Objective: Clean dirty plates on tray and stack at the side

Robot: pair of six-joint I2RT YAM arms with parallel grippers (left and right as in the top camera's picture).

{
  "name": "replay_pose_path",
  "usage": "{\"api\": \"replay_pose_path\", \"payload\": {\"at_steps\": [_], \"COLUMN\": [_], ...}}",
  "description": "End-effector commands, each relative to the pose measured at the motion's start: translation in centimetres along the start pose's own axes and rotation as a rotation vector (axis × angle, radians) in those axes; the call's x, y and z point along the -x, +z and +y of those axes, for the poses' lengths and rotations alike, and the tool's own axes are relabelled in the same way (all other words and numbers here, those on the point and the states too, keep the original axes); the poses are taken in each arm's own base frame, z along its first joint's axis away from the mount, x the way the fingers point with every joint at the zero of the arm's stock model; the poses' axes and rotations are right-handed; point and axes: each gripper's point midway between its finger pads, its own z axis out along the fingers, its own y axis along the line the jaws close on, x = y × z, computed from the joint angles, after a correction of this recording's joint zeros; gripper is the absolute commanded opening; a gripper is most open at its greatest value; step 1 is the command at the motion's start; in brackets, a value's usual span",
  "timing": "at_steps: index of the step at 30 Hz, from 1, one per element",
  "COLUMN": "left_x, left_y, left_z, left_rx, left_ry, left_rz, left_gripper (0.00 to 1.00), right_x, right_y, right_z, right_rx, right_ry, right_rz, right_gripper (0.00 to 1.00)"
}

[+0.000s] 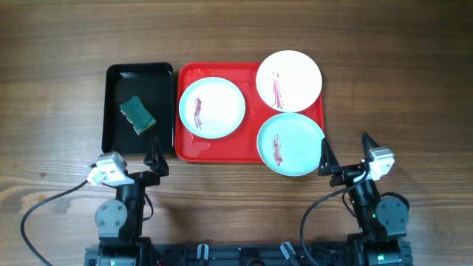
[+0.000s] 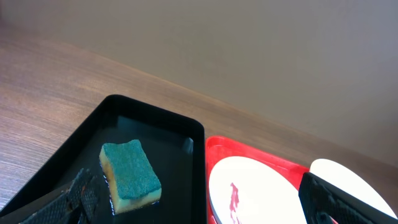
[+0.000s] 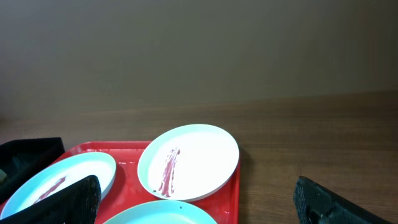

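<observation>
Red sauce streaks three plates (image 1: 212, 107) on the tray (image 1: 222, 157), two overhanging its rim, so the left end effector (image 1: 129, 168) or right end effector (image 1: 346, 154), both spread wide and empty, could tip one.

Soft, even light fills the overhead view, with only faint, short shadows on the worktop (image 1: 59, 44); the white plate (image 1: 289, 80) is nearly washed out. In the right wrist view the right gripper (image 3: 196, 185) has its fingers (image 3: 68, 200) blurred at the lower corners, below a dim wall (image 3: 199, 50).

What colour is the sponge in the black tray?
The sponge is teal-green on top and yellow underneath, clearest in the left wrist view.
</observation>
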Motion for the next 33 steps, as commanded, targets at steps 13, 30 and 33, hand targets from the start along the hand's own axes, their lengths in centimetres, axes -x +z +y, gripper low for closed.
{"api": "replay_pose_path", "payload": {"at_steps": [13, 30, 33], "left_x": [0.6, 8.9, 10.4], "left_y": [-0.1, -0.1, 0.4], "left_z": [-1.5, -6.7, -7.4], "left_rx": [-0.081, -0.107, -0.078], "left_ry": [-0.002, -0.001, -0.003], "left_rz": [-0.022, 0.179, 0.249], "left_gripper": [1.00, 1.00, 1.00], "right_x": [1.0, 11.9, 13.5], "right_y": [0.0, -1.3, -0.7], "right_z": [0.3, 5.6, 6.1], "right_rx": [0.013, 0.218, 0.232], "right_ry": [-0.004, -0.035, -0.072], "right_rz": [-0.043, -0.060, -0.015], "right_gripper": [1.00, 1.00, 1.00]}}
